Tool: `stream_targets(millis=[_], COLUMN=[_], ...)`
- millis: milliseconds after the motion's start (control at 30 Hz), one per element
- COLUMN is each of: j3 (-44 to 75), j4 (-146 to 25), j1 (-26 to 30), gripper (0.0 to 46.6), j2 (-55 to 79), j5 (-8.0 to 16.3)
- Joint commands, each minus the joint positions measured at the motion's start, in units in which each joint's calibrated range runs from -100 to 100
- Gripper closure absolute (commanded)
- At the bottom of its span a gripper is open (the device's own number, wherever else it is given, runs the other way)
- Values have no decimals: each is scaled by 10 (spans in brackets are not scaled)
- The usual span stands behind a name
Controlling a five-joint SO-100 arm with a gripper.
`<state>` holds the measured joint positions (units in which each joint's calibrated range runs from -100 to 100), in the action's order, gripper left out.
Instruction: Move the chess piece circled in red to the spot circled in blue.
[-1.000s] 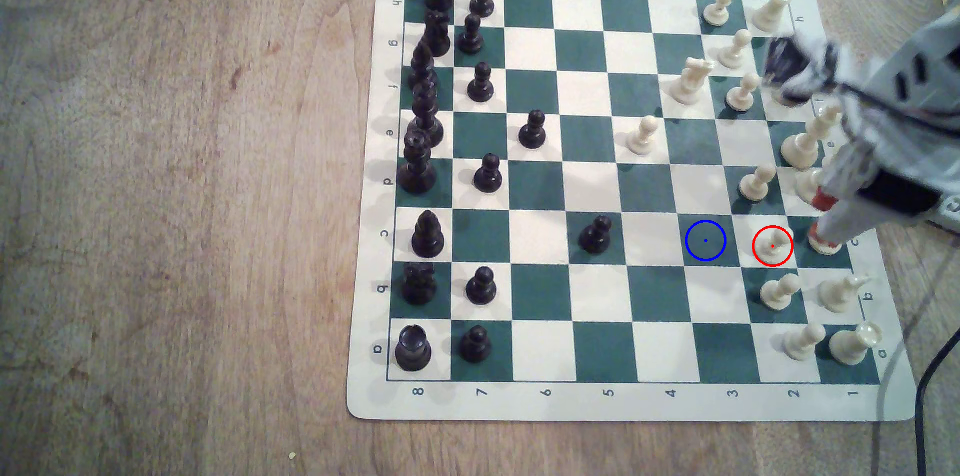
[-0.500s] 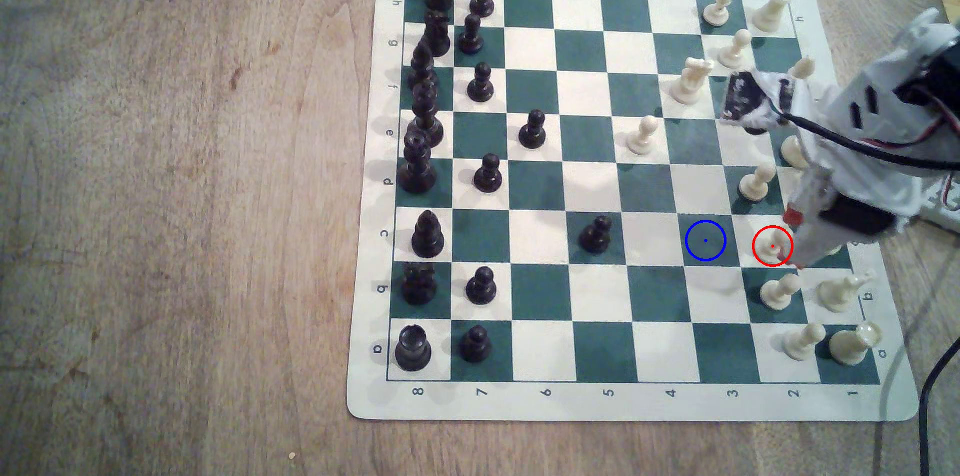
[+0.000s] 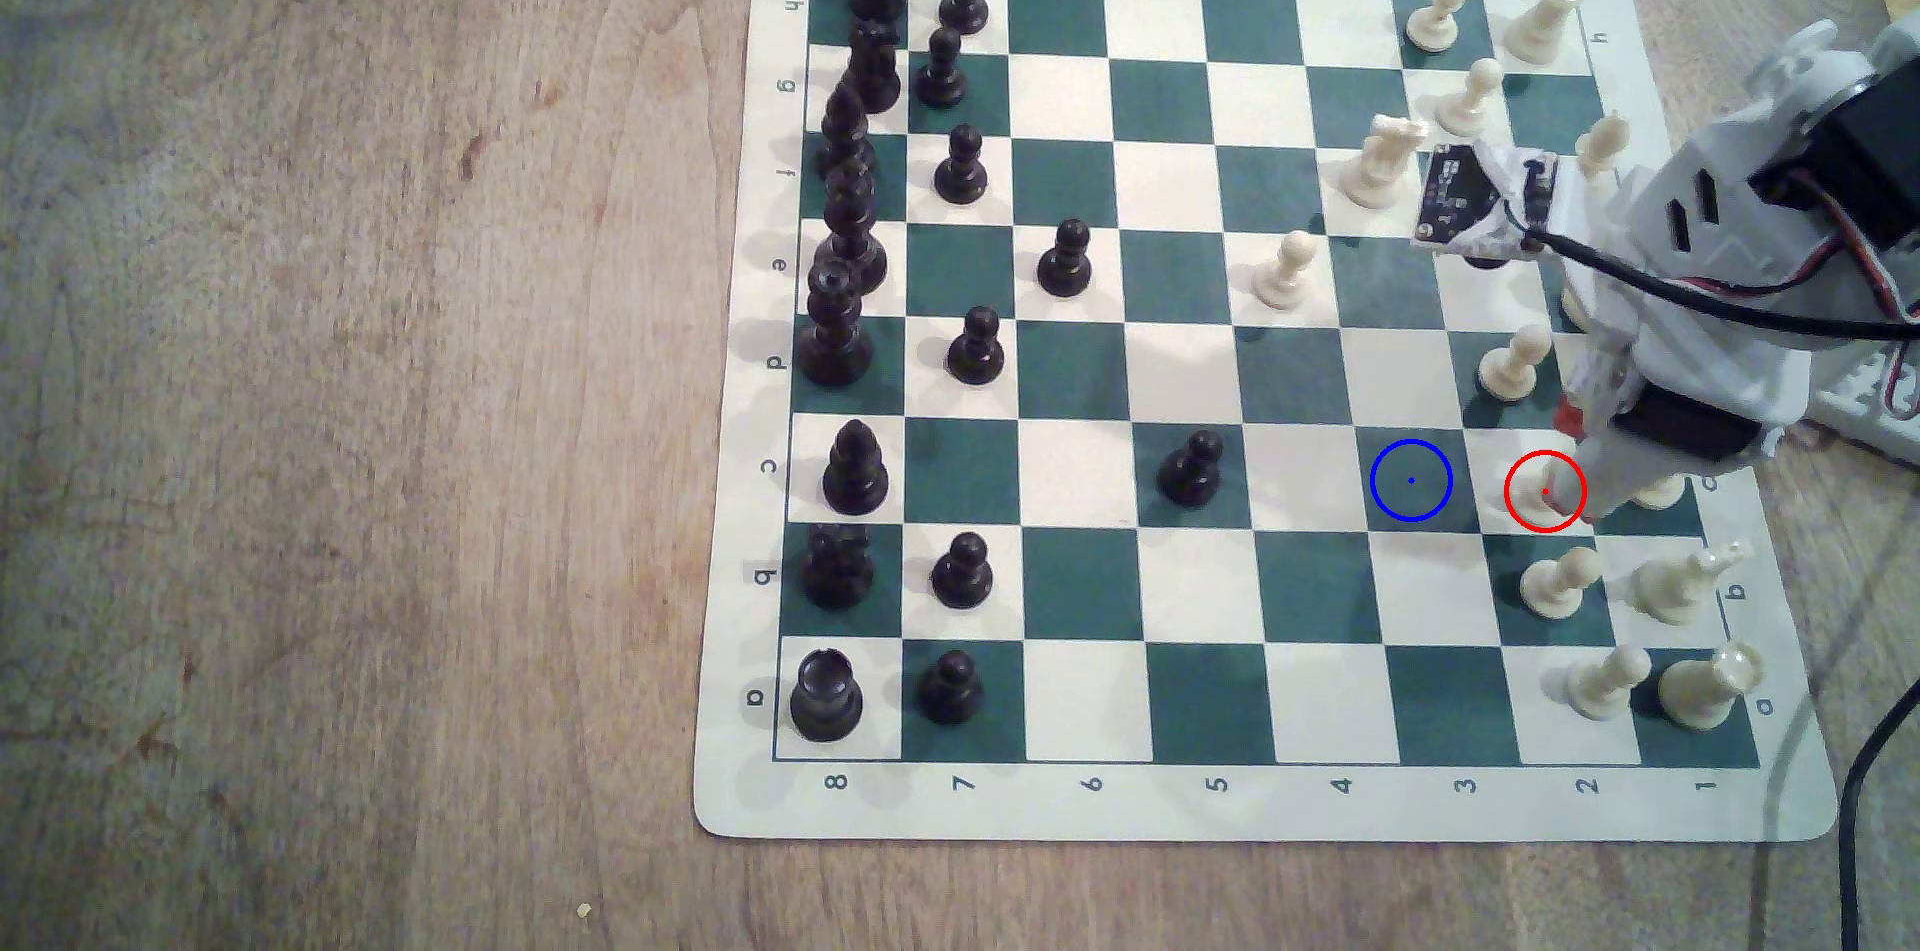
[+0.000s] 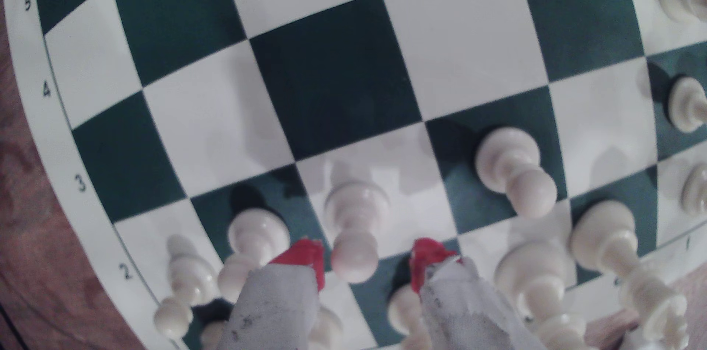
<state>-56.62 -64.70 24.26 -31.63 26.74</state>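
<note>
Exterior view: the chess piece [image 3: 1542, 492] stands on the white square ringed in red, one square from the spot [image 3: 1410, 481] toward the exterior view's right. The pincer [image 3: 1574, 484] reaches in over the board [image 3: 1262, 811] edge, its tips at the red ring. The board lies on the table [image 3: 312, 390].

Wrist view: the pincer [image 4: 367, 262] is open, its red-tipped fingers [image 4: 306, 258] flanking the head of the chess piece [image 4: 355, 220] with gaps on both sides.
</note>
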Motion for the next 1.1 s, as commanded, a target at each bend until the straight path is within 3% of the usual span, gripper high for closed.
stream_targets(millis=[0, 767, 833, 967, 1067], j3=[5, 7, 7, 7, 6], j4=[5, 38, 38, 40, 40], j1=[4, 23, 24, 25, 25], gripper=[343, 353, 372, 457, 464], j2=[-3, 34, 35, 36, 34], j5=[0, 8, 8, 7, 6])
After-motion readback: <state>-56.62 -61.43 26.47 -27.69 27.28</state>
